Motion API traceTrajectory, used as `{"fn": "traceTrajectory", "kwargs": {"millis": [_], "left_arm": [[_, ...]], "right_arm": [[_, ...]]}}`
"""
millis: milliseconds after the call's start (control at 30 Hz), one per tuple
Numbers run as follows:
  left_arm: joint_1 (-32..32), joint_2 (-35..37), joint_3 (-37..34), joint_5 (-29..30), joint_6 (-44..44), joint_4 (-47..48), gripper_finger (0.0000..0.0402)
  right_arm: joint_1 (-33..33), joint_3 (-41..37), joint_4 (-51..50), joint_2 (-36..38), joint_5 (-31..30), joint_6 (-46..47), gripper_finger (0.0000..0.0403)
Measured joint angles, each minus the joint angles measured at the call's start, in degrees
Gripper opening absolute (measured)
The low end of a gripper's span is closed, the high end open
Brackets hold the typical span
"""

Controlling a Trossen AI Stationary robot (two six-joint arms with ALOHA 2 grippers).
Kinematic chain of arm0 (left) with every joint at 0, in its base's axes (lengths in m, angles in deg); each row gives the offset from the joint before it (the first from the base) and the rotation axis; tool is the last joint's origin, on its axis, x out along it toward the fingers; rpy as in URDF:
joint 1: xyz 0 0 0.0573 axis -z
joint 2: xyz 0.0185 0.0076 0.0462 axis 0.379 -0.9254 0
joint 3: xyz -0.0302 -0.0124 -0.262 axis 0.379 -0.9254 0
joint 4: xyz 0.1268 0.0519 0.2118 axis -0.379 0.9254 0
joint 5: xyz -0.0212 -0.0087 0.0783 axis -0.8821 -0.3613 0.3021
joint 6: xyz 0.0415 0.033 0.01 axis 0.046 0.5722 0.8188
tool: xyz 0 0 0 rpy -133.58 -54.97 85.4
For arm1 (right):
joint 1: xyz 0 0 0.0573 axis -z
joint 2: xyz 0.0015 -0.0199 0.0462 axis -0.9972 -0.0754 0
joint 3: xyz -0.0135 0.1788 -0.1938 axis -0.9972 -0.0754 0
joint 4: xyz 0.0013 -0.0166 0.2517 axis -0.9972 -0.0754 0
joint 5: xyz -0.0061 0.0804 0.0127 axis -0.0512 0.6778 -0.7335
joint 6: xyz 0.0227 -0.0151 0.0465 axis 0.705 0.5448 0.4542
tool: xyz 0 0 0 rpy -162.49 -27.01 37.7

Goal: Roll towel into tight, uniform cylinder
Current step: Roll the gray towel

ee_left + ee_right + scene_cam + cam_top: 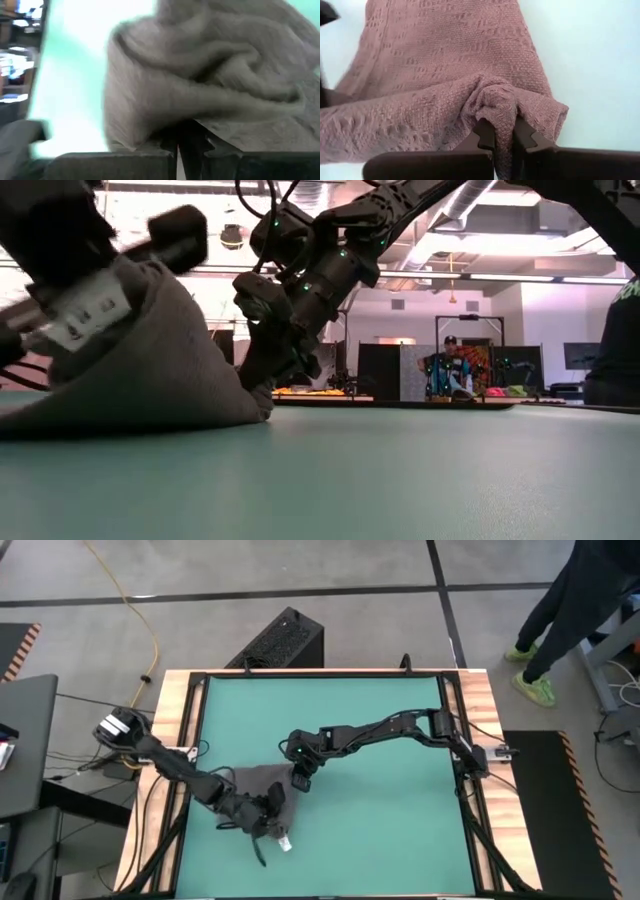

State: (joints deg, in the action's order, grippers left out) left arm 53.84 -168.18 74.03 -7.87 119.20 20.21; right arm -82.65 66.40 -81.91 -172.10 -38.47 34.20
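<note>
The dark grey towel [255,783] lies bunched on the teal mat [380,830], toward the table's near left. My left gripper [272,823] is at the towel's near end and is shut on it. A white tag [285,843] sticks out beside it. My right gripper [300,782] is at the towel's far right end, also shut on it. In the low view the towel [140,370] slopes up toward the left gripper, and its lower part rests on the mat. My left gripper pinches a bunched fold of the towel [170,127] between its two fingers, which slant downward. That end, with the tag [85,315], is lifted off the mat, and the cloth hangs down from it to the mat. My right gripper pinches a gathered corner of the towel [497,107] between its two fingers, several layers crumpled together. The fingers slant down from the table's far right. This end [255,400] sits low, right at the mat.
A wooden frame [172,740] borders the mat. The mat's right half [400,790] is bare. A black box [285,640] stands on the floor past the far edge. A person [570,610] stands beyond the far right corner.
</note>
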Motion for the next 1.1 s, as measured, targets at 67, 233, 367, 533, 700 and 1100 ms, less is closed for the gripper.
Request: {"fn": "traceTrajectory", "kwargs": {"millis": [67,233,367,533,700,1100], "left_arm": [[1.3,1.1,0.9,2.9,-0.8,1.7,0.0000],[4.6,4.6,1.6,3.9,-5.5,6.8,0.0000],[6.8,6.6,1.6,5.4,-6.4,7.4,0.0000],[11.0,9.8,1.6,17.0,5.8,5.2,0.0000],[11.1,12.0,1.6,16.4,9.5,-2.7,0.0000],[2.0,9.4,-2.2,7.2,-3.4,0.0,0.0000]], "right_arm": [[0.0,0.0,0.0,0.0,0.0,0.0,0.0032],[0.1,0.0,-0.2,0.0,0.1,0.0,0.0032],[0.1,0.0,-0.2,0.0,0.3,0.2,0.0032],[0.0,0.0,-0.5,0.0,0.5,0.5,0.0032],[0.0,-0.1,-0.4,0.0,0.6,0.5,0.0032],[-0.4,-0.1,-1.0,0.0,0.8,0.5,0.0032]]}}
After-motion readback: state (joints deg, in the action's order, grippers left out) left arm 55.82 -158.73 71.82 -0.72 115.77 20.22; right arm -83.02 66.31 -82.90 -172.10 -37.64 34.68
